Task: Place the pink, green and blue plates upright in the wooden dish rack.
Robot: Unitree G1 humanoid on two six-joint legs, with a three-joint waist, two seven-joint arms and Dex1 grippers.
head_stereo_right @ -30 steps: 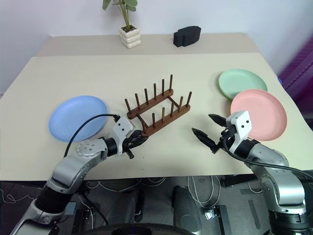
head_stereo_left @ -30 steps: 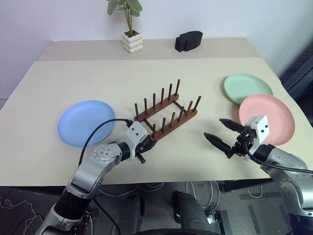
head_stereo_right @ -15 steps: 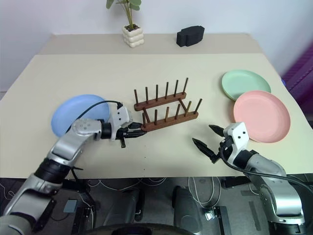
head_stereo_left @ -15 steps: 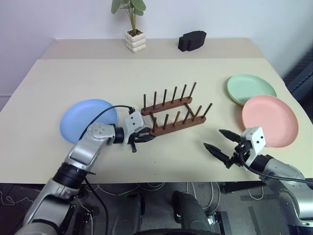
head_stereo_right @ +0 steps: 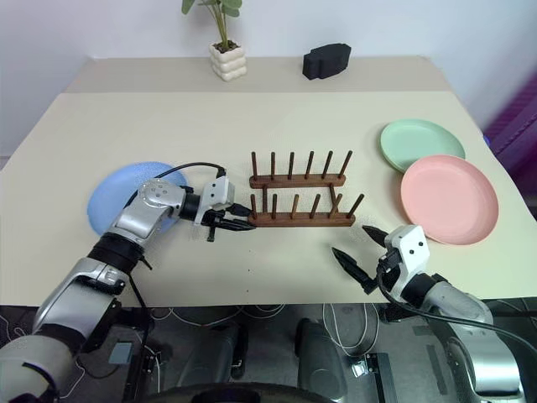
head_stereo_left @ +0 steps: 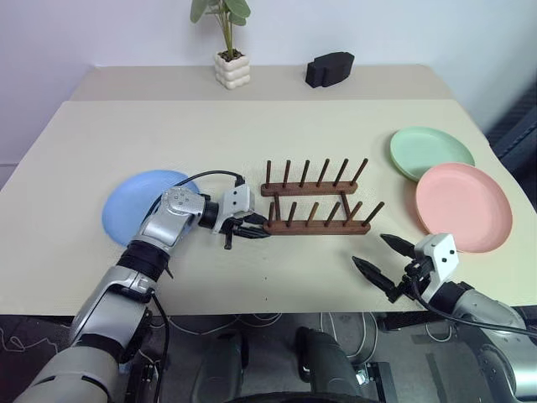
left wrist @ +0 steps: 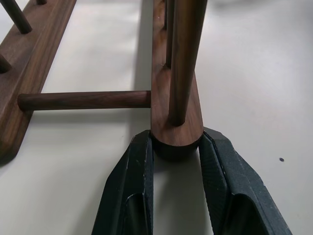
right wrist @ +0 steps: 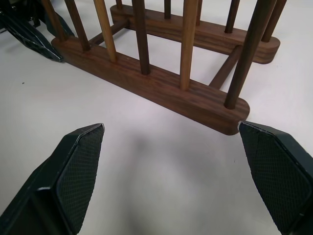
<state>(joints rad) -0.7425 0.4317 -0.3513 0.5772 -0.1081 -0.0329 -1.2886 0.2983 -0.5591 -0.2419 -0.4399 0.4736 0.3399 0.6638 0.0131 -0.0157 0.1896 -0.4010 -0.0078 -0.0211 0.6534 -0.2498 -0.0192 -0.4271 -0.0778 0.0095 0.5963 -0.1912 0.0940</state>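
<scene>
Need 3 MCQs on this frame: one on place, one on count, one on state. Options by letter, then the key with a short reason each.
1. Where does the blue plate lie?
A. Flat on the table, on the rack's left side
B. Upright in the rack
C. Stacked on the pink plate

2. How many plates stand in the wooden dish rack?
A. None
B. One
C. Three

3. What is the left gripper doing?
A. Hanging open above the table
B. Fingers shut on the end of a rack rail
C. Holding the green plate

Key:
1 A: the blue plate lies flat beside the left arm, apart from the rack.
2 A: the pegs are bare; the green plate and pink plate lie on the table to the right.
3 B: the left wrist view shows both fingers pressed to the rail's rounded end, while the right gripper is open, holding nothing.
</scene>
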